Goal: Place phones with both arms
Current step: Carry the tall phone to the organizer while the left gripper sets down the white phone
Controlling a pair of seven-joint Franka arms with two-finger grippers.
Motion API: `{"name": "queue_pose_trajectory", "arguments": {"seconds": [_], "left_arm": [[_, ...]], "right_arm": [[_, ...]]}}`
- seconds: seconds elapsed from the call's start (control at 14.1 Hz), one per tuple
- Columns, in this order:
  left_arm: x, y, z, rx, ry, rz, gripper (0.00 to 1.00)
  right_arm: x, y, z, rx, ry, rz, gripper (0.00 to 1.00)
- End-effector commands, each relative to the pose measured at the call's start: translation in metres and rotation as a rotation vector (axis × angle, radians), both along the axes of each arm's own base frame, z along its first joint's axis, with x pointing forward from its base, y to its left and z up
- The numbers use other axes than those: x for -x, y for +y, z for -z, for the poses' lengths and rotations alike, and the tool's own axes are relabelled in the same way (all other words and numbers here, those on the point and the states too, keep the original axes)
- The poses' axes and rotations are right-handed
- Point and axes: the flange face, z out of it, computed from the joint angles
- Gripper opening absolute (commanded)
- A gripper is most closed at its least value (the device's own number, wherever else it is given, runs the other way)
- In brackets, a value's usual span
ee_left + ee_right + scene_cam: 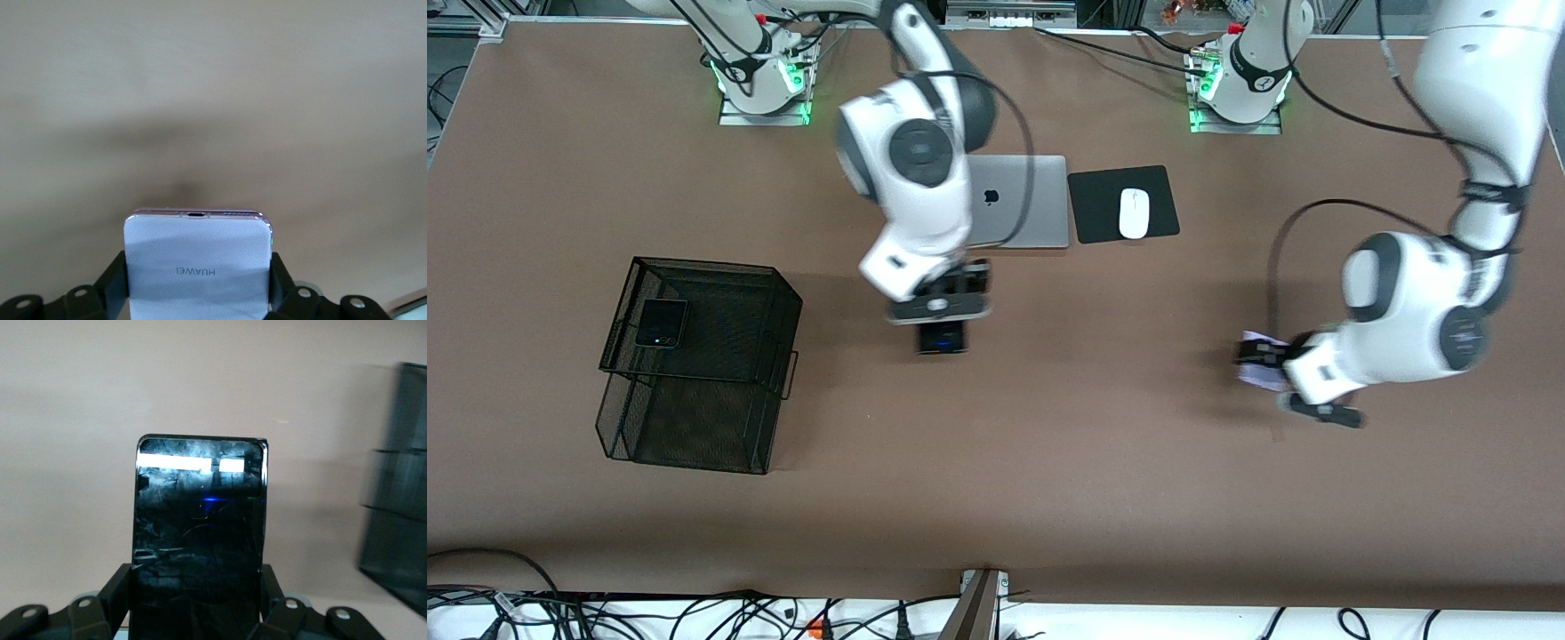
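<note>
My right gripper (943, 322) is shut on the long slim black slab phone (942, 338), held above the middle of the table; in the right wrist view the phone (200, 540) stands between the black fingers (113, 593). My left gripper (1272, 363) is shut on the pale lavender-white phone (1258, 359) above the table toward the left arm's end; in the left wrist view the phone (198, 267) sits between the fingers (115, 277). The small black flip phone (662, 323) lies on the top tier of a black wire basket (694, 364).
A grey laptop (1018, 202) lies closed near the robots' bases, with a black mouse pad (1122, 204) and a white mouse (1134, 213) beside it. The wire basket also shows at the edge of the right wrist view (397, 520). Cables lie along the table's front edge.
</note>
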Motion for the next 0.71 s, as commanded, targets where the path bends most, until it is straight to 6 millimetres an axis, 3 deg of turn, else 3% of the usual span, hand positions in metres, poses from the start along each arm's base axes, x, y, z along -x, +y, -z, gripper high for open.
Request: {"name": "queue_pose_trajectory", "arguments": {"seconds": [0.0,0.21,0.28,0.36,0.5,0.57,0.64], "left_arm": [[0.008,-0.093,0.017,0.048,0.008,-0.093,0.26],[0.050,-0.229,0.041,0.059,-0.016,-0.149,0.27],[0.069,-0.269,0.047,0.064,-0.029,-0.182,0.27],[0.087,-0.301,0.054,0.070,-0.029,-0.199,0.27],[0.107,-0.334,0.068,0.092,-0.031,-0.228,0.27],[0.112,-0.348,0.073,0.106,-0.035,-0.228,0.42],[0.120,-0.366,0.070,0.115,-0.049,-0.194,0.99]], "right_arm": [[-0.024,-0.096,-0.015,-0.012,0.076,0.074,0.05],[-0.040,-0.205,-0.002,-0.006,0.105,0.125,0.02],[-0.040,-0.229,0.003,-0.001,0.115,0.133,0.02],[-0.038,-0.245,0.017,0.001,0.133,0.160,0.02],[-0.026,-0.273,0.045,-0.012,0.131,0.200,0.02],[-0.020,-0.281,0.057,-0.018,0.132,0.208,0.02],[-0.014,-0.287,0.068,-0.020,0.132,0.217,0.02]]}}
